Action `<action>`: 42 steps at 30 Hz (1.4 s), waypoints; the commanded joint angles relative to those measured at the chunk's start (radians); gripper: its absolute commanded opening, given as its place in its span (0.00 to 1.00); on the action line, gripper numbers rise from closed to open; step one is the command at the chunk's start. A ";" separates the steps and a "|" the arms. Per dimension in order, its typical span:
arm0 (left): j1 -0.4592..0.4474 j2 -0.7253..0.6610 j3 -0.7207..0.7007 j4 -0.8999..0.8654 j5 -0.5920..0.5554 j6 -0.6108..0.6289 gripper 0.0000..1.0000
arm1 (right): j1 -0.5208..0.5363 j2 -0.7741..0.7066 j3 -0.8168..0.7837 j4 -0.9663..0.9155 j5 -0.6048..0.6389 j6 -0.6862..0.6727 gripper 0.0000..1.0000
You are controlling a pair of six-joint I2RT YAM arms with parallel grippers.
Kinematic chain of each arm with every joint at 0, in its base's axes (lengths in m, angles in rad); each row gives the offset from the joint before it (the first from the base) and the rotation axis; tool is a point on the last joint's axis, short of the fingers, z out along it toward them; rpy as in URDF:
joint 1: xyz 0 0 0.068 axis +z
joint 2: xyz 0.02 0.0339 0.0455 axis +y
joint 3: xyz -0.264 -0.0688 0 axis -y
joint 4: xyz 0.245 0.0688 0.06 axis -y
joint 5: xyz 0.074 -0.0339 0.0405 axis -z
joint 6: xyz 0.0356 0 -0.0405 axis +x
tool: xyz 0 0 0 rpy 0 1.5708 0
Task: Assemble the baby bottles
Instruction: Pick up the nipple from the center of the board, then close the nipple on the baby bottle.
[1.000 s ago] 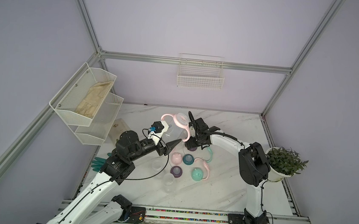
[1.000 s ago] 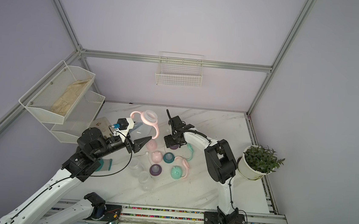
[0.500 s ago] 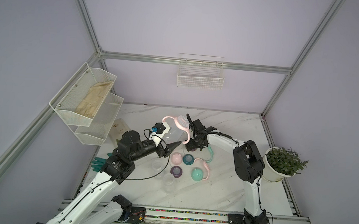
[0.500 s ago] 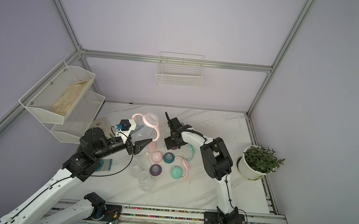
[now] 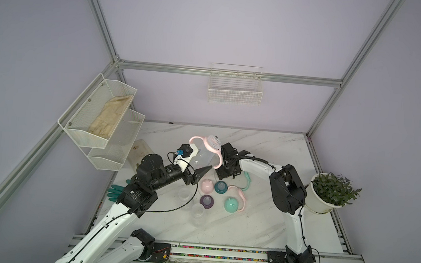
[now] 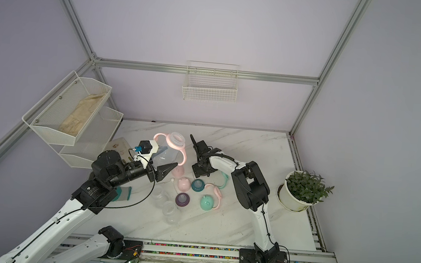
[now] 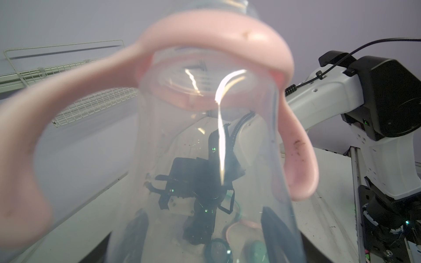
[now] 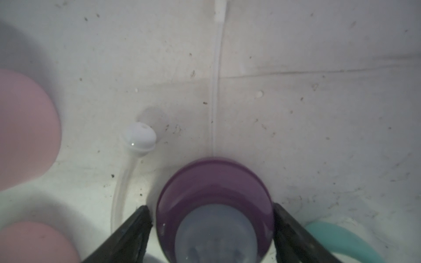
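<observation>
left tool (image 5: 201, 164) is gripping likely-light, slick bottle (image 5: 203, 155) mid-body | right tool (image 8: 210, 206), jaws open, is straddling stiff-looking purple collar (image 8: 205, 180) at its rim

I see one clear bottle (image 5: 202, 158) up off the bench, tilted, with a pink handled ring (image 5: 206, 144) round its neck. Two bare bottles (image 5: 184, 194) sit on the bench beside a purple collar (image 5: 207, 201), teal collar (image 5: 220, 187), pink cap (image 5: 206, 186) and mint cap (image 5: 231, 204).

White wire basket (image 5: 235, 92) at 12 o'clock, mesh shelf (image 5: 84, 132) with beige cloth (image 5: 110, 115) at 10 o'clock, potted plant (image 5: 331, 192) at 3 o'clock, green glove (image 5: 115, 192) at 8 o'clock, marble table (image 5: 260, 227).
</observation>
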 commanded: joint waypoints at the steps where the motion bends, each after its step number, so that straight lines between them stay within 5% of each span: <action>1: 0.004 -0.012 -0.012 0.027 -0.014 0.023 0.00 | 0.016 0.034 0.005 -0.042 0.040 0.002 0.73; 8: 0.004 0.007 -0.008 0.039 -0.031 0.008 0.00 | 0.016 -0.007 0.011 -0.056 0.047 0.024 0.54; 23: 0.004 0.001 -0.138 0.276 -0.078 -0.066 0.00 | -0.072 -0.216 0.206 -0.173 -0.082 -0.035 0.52; 42: 0.004 0.158 -0.330 0.523 -0.214 -0.005 0.00 | -0.071 -0.379 0.531 -0.391 -0.227 -0.098 0.51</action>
